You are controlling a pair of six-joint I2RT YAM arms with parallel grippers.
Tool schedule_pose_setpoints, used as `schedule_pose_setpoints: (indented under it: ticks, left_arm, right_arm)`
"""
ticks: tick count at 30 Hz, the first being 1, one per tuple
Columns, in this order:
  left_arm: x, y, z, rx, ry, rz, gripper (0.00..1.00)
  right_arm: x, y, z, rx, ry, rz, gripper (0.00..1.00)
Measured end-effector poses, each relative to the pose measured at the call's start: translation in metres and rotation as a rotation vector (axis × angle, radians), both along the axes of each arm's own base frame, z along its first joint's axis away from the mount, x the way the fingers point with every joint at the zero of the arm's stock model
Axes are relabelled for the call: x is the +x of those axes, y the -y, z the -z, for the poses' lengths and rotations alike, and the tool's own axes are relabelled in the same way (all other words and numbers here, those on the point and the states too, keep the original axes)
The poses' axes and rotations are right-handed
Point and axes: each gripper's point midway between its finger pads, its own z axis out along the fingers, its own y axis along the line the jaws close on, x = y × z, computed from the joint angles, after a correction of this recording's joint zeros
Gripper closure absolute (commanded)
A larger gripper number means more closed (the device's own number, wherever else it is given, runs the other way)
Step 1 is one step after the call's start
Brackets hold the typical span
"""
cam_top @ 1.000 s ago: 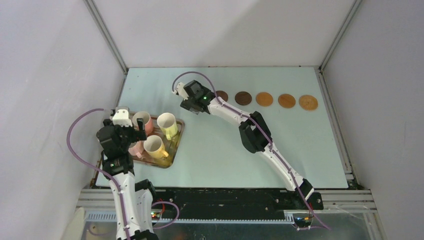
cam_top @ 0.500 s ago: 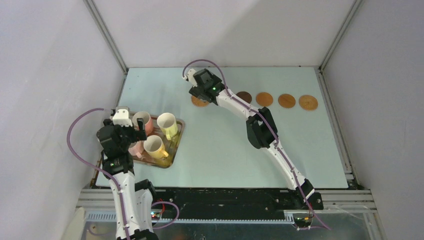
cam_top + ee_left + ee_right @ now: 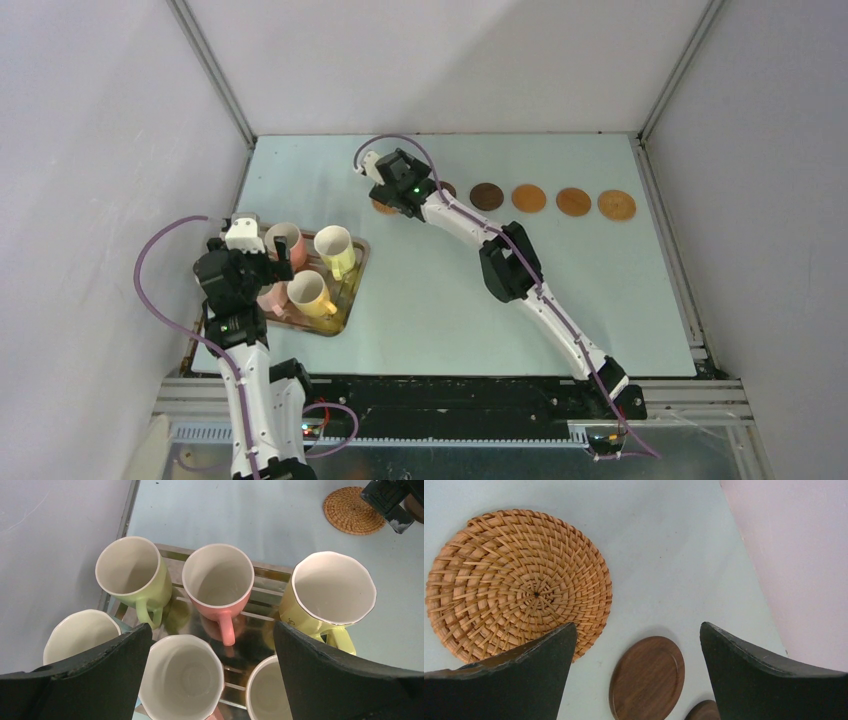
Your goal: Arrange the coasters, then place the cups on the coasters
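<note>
Six coasters lie in a row at the back of the table: a woven tan one (image 3: 382, 207) (image 3: 519, 585) at the left end, a dark brown one (image 3: 448, 189) (image 3: 647, 677), another dark brown (image 3: 487, 196), two orange-brown (image 3: 529, 198) (image 3: 573, 202), and a woven tan one (image 3: 617, 205). My right gripper (image 3: 387, 188) (image 3: 638, 627) hovers open above the left woven coaster, holding nothing. The cups stand in a metal tray (image 3: 347, 298): light green (image 3: 132, 575), salmon pink (image 3: 218, 580) (image 3: 283, 243), yellow-green (image 3: 332, 592) (image 3: 335, 250), yellow (image 3: 310, 293), blue (image 3: 80, 635), pale pink (image 3: 181, 677). Above them my left gripper (image 3: 245, 262) (image 3: 210, 630) is open and empty.
The tray sits at the table's left edge, close to the left wall (image 3: 120, 200). The back wall (image 3: 440, 60) rises just behind the coaster row. The right arm (image 3: 500, 265) stretches diagonally across the middle of the table.
The right gripper has lifted back off the left woven coaster, which now lies uncovered on the table, and drifted slightly left. The left arm has not moved.
</note>
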Motion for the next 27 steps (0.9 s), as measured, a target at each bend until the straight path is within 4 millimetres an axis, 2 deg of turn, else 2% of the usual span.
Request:
schedule_pose_setpoints:
  ticks: [8,16,20,22,24,27]
  left_arm:
    - [0.001,0.000,0.002,-0.004,-0.009,0.000,0.02]
    - [0.001,0.000,0.003,-0.004,-0.009,0.000,0.02]
    - [0.000,0.000,0.001,-0.001,-0.002,-0.001,0.02]
    - [-0.001,0.000,-0.002,0.003,0.007,-0.001,0.02]
    - [-0.002,0.000,-0.006,0.010,0.023,-0.002,0.02]
    - [-0.003,0.001,-0.011,0.018,0.041,-0.004,0.02]
  right_arm:
    - [0.000,-0.008,0.000,0.003,0.020,-0.002,0.01]
    - [0.005,-0.004,-0.005,-0.011,0.050,0.018,0.01]
    - [0.002,0.003,-0.020,0.022,0.022,0.036,0.01]
    - [-0.007,0.006,-0.041,0.078,-0.018,0.040,0.01]
    - [-0.019,0.019,-0.077,0.155,-0.061,0.052,0.01]
    - [-0.060,0.046,-0.160,0.325,-0.106,0.072,0.01]
